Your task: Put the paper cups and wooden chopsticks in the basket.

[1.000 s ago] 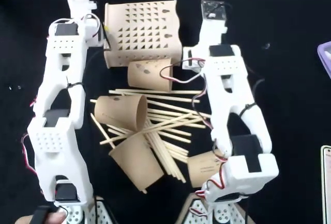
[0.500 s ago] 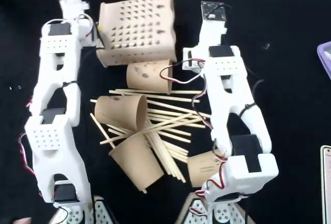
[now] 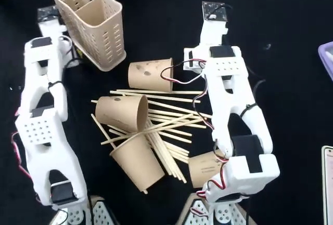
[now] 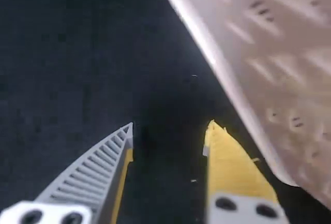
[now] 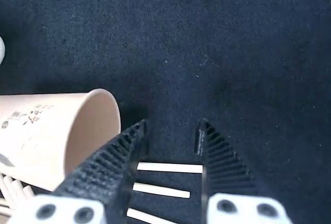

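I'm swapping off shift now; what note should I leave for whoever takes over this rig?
Left tool: open, empty, beside the basket.
Right tool: open, empty, over the table near one paper cup.
Basket stands upright, far left. Four paper cups lie on their sides among scattered wooden chopsticks mid-table.
Done: nothing loaded.
Left: every cup and chopstick.

A black cloth (image 3: 296,105) is being used as the work surface. A purple object (image 3: 327,57) is being cut off by the high view's right edge, and a pale flat item (image 3: 329,183) is being cropped lower down that edge.
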Controlling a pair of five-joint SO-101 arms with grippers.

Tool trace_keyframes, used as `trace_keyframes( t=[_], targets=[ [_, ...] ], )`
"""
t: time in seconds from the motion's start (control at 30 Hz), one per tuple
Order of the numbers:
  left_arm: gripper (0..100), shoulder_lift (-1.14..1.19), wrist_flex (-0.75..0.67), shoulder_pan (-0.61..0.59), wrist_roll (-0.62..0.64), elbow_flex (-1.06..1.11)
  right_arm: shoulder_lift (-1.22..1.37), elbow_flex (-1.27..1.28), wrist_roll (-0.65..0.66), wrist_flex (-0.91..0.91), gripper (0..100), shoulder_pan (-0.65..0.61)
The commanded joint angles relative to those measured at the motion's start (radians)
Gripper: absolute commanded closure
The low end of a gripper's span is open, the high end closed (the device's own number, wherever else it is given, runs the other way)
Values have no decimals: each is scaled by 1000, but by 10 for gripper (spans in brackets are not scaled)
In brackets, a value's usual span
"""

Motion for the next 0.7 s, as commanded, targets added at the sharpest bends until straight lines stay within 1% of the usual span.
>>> trace_keyframes(
  t=[0.0,0.07,0.17,0.27,0.37,0.47,0.53,0.67],
  targets=[
    [776,-34,52,-70,3,-117,-18,-12,-2,-20,842,-18],
    [776,-35,149,-94,3,-242,-18,-12,0,-20,842,-18],
    [773,-58,351,-111,6,-503,-19,-12,0,-20,842,-18],
    [771,-64,509,-101,49,-757,-19,-12,0,-20,842,-18],
    [763,-64,615,-54,94,-955,-19,-12,0,-20,842,-18],
    [706,-64,701,1,164,-1075,-15,-12,0,-20,842,-18],
    [698,-64,735,33,206,-1121,-13,-12,0,-20,842,-18],
    [698,-64,749,110,215,-1079,-13,-12,0,-20,842,-18]
  ],
)
